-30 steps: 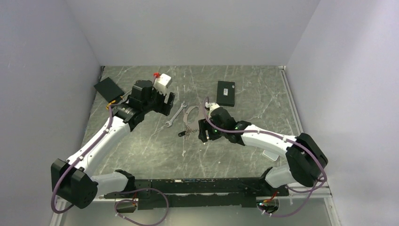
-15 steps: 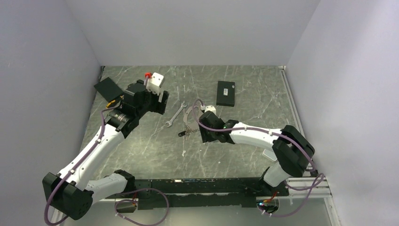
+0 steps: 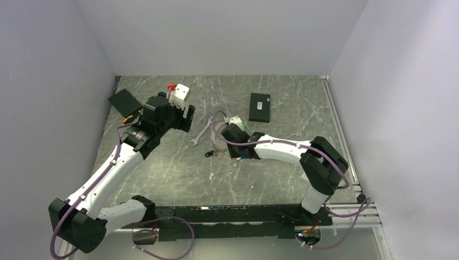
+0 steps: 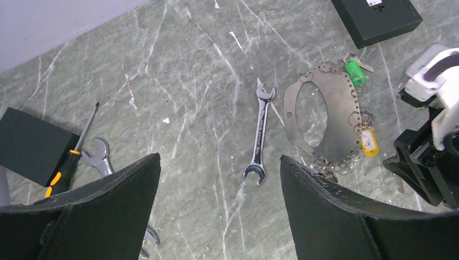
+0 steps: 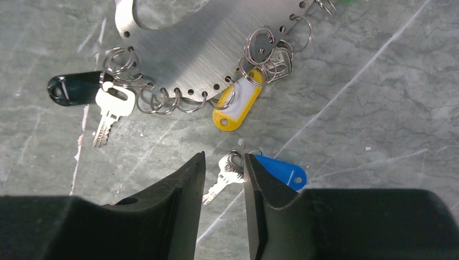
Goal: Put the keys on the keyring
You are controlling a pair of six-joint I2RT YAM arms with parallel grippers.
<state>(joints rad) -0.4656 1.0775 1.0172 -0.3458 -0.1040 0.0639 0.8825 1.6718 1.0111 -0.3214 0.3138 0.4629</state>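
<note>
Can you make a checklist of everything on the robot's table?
Surface: grey marbled table, streaky.
Job's things: keyring plate with black tag, yellow tag and green tag at its edge; loose key with blue tag lies beside it.
Clutter: wrench, second wrench, screwdriver, black box, second black box.
Grippers: left gripper wide open, empty; right gripper straddles the loose key, grip unclear.
Cables: purple cable along each arm.
Surroundings: plain pale walls.

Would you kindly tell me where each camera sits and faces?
Top external: above, behind the bases, looking down on the table; left arm and right arm show.
Left wrist: high, looking down at wrench and keyring; left gripper open.
Right wrist: low, facing down; right gripper straddles the blue-tagged key.
Shared: yellow tag, in both wrist views.
</note>
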